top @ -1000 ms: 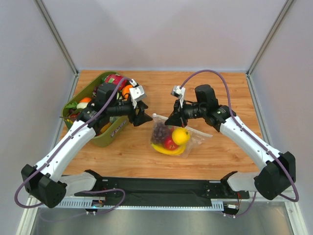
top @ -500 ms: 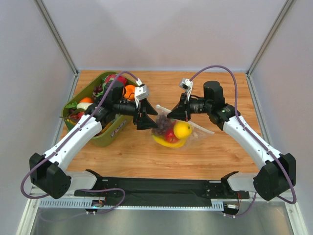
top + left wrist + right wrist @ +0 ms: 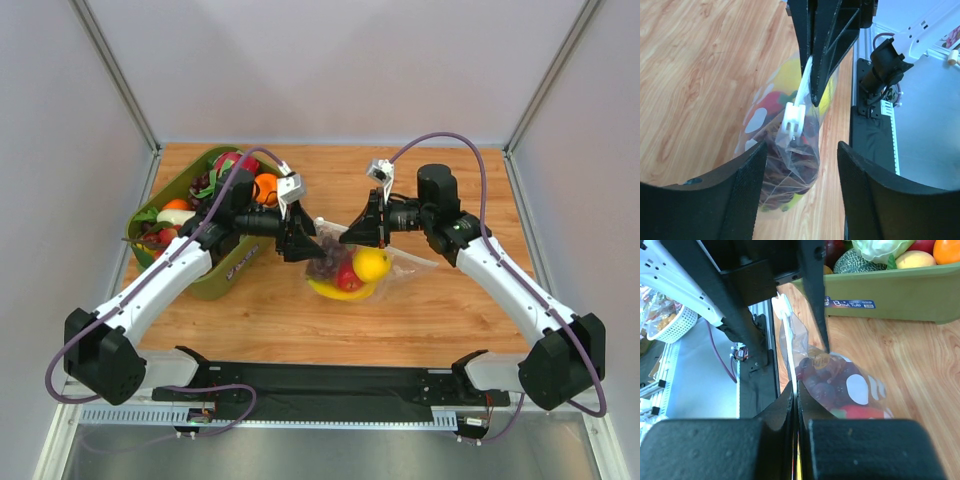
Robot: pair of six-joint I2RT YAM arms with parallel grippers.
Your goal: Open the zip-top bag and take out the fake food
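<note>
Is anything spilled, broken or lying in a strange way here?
Nothing is spilled or damaged. Only the zip-top bag sits oddly: the right gripper pinches its zip edge and holds it up, so the fake food lies heaped at the low end. The left gripper is open near the white slider.

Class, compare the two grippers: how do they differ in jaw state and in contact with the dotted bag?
The left gripper is open; the right gripper is shut. The right gripper pinches the zip-top bag by its zip strip; the left gripper clamps nothing, the slider showing between its spread fingers. Both meet at the bag's raised top edge.
</note>
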